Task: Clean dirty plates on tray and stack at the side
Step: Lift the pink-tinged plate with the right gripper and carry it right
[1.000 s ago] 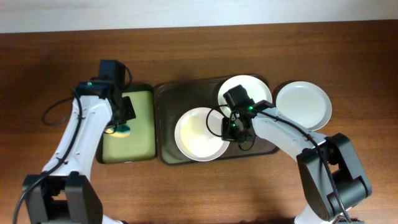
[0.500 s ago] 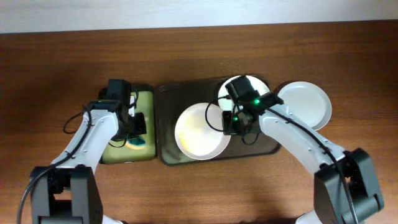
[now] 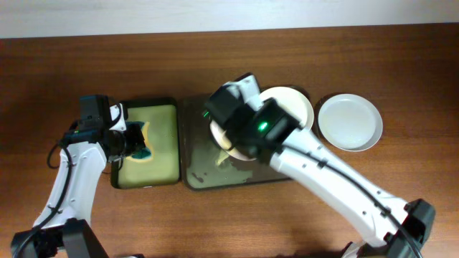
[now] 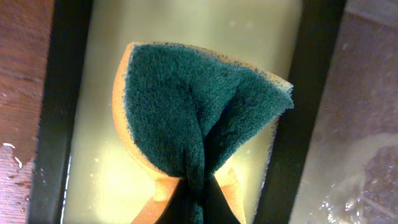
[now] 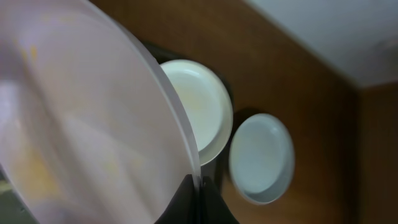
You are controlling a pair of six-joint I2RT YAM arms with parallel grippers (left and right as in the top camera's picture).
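Note:
My right gripper (image 5: 199,185) is shut on the rim of a white plate (image 5: 81,124) with yellowish smears. It holds the plate tilted above the dark brown tray (image 3: 215,175). In the overhead view the raised arm hides most of this plate (image 3: 221,137). A second plate (image 3: 294,106) lies at the tray's back right and also shows in the right wrist view (image 5: 202,106). A third plate (image 3: 349,122) sits on the table right of the tray. My left gripper (image 4: 196,208) is shut on a green and orange sponge (image 4: 193,112) and also shows in the overhead view (image 3: 133,143).
The sponge hangs over a smaller dark tray with a pale yellow-green inside (image 3: 161,143), just left of the brown tray. The brown tray's floor is wet and smeared (image 3: 208,172). A pale wall runs along the table's back edge.
My right arm has lifted the front plate off the tray and swung it up, tilted. My left arm has drawn back left with the sponge over the small tray.

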